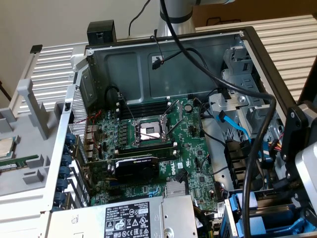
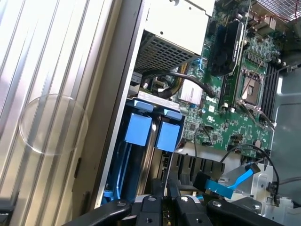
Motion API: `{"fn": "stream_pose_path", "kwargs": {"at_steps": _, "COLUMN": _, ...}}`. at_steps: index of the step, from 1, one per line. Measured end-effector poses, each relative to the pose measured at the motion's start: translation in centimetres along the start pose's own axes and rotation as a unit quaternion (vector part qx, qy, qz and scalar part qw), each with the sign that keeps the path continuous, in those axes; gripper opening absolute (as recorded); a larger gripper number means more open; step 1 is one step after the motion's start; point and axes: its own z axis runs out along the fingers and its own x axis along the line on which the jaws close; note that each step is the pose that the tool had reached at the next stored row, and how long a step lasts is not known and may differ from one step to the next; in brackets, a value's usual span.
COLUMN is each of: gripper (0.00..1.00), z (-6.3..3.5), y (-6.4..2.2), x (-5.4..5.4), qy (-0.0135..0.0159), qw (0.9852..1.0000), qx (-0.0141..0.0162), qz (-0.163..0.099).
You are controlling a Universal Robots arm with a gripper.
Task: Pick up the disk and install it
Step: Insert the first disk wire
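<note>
Two bright blue carriers with pale blue tabs, one (image 2: 138,129) and the other (image 2: 168,136), stand side by side in the drive bay at the case's edge. I cannot tell which of them holds the disk; no silver body or label shows. My gripper (image 2: 164,187) hovers just over the near end of that bay. Its black fingers (image 2: 156,197) are shut together with nothing between them. In the exterior view the arm's black wrist (image 1: 301,144) hangs at the exterior view's right, above the blue carriers (image 1: 262,224).
The open case holds a green motherboard (image 1: 198,163) with a CPU socket (image 1: 148,131), a black graphics card (image 1: 138,167) and a power supply (image 1: 124,218). Blue and black cables (image 1: 237,126) cross near the bay. A grey tray (image 1: 29,178) lies outside at the exterior view's left.
</note>
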Motion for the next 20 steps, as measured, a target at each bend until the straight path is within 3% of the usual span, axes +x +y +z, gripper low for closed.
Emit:
{"fn": "stream_pose_path", "kwargs": {"at_steps": 7, "gripper": 0.17, "z": -0.01, "y": 0.03, "x": -0.4, "qy": 0.0049, "qw": 1.0, "qx": -0.0007, "qz": 0.001}}
{"fn": "stream_pose_path", "kwargs": {"at_steps": 11, "gripper": 0.17, "z": -0.15, "y": 0.08, "x": -0.6, "qy": 0.0103, "qw": 0.9999, "qx": -0.0017, "qz": 0.002}}
{"fn": "stream_pose_path", "kwargs": {"at_steps": 16, "gripper": 0.17, "z": -0.41, "y": 0.07, "x": -1.0, "qy": 0.0205, "qw": 0.9998, "qx": -0.0035, "qz": 0.003}}
{"fn": "stream_pose_path", "kwargs": {"at_steps": 18, "gripper": 0.17, "z": -0.49, "y": 0.06, "x": -1.2, "qy": 0.0261, "qw": 0.9996, "qx": -0.0045, "qz": 0.003}}
{"fn": "stream_pose_path", "kwargs": {"at_steps": 20, "gripper": 0.17, "z": -0.51, "y": 0.04, "x": -1.3, "qy": 0.0337, "qw": 0.9994, "qx": -0.0061, "qz": 0.004}}
